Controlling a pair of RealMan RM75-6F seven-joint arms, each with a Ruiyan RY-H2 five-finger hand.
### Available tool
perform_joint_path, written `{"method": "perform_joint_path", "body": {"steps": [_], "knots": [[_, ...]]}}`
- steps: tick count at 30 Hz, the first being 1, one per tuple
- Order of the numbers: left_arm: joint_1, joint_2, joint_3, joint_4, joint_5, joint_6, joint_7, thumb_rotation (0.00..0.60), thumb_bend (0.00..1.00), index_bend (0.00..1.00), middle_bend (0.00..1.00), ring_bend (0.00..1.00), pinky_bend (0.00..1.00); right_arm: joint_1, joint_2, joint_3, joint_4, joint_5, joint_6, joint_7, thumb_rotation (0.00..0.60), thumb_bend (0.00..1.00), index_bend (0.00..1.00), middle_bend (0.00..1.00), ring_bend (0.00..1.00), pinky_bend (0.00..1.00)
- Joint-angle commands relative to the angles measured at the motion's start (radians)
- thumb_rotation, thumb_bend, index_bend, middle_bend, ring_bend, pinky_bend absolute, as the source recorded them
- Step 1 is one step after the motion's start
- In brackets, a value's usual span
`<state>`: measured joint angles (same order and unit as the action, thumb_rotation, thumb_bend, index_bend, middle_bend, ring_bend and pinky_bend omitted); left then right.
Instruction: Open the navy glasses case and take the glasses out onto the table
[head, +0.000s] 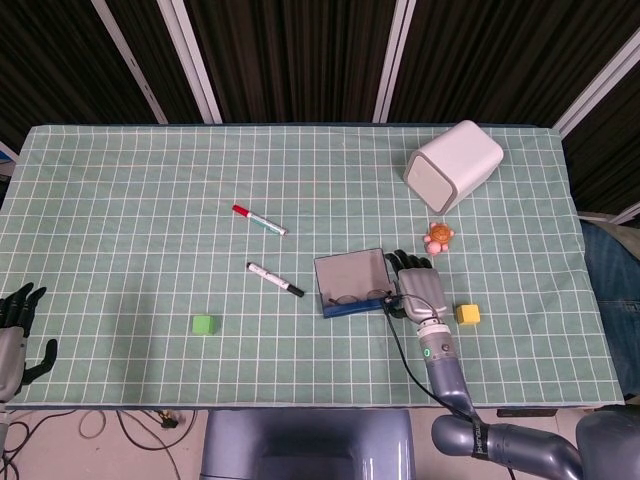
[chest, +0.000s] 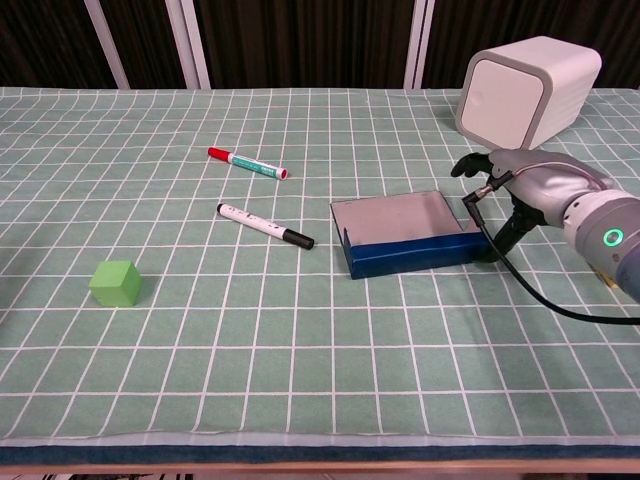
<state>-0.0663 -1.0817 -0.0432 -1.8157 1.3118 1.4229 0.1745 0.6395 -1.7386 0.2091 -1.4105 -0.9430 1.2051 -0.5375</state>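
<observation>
The right hand (head: 420, 288) rests against the open glasses case (head: 353, 283) at its right end, fingers (chest: 470, 165) slightly apart, holding nothing.

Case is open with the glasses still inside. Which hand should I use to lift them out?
Right. The right hand is already at the case, beside the glasses. The left hand sits far off at the table's left edge.
</observation>
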Motion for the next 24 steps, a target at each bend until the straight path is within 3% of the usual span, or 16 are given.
{"method": "perform_joint_path", "body": {"steps": [1,24], "knots": [[0.0,0.0,0.0,0.0,0.0,0.0,0.0,0.6,0.46,0.05,0.0,0.0,0.0,0.003,-0.003,0.007,-0.001,-0.003,-0.004,0.002,0.6,0.09,0.19,0.18,0.22,0.23],[0.001,0.0,-0.003,0.0,-0.004,0.002,-0.002,0.6,0.46,0.05,0.0,0.0,0.0,0.106,-0.047,0.105,0.12,0.063,-0.125,-0.033,0.6,0.09,0.2,0.18,0.22,0.23]]}}
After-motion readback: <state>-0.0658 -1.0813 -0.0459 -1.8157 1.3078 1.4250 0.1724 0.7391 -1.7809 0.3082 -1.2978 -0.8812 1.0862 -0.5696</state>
